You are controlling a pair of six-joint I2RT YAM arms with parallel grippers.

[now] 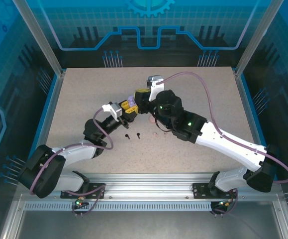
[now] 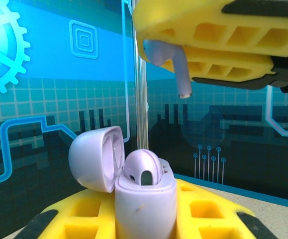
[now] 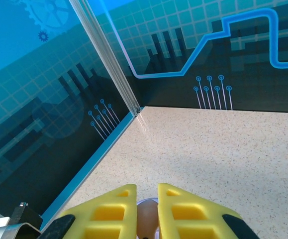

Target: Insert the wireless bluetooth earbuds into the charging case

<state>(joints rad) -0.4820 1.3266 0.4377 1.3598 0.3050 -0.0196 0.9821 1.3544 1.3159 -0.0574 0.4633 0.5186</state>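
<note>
Right fingers (image 2: 173,20) over left fingers (image 2: 181,199), mid-air

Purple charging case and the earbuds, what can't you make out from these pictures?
- Left wrist view: the purple case has its base cut off by the bottom edge. An earbud sits inside, its lower part hidden past the rim.
- Right wrist view: the held earbud is mostly covered by the right gripper's fingers, and its stem is hidden.
- Top view: the earbuds can't be made out.

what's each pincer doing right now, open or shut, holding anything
left pincer: closed on the open purple charging case
right pincer: closed on a purple earbud, stem down
</note>
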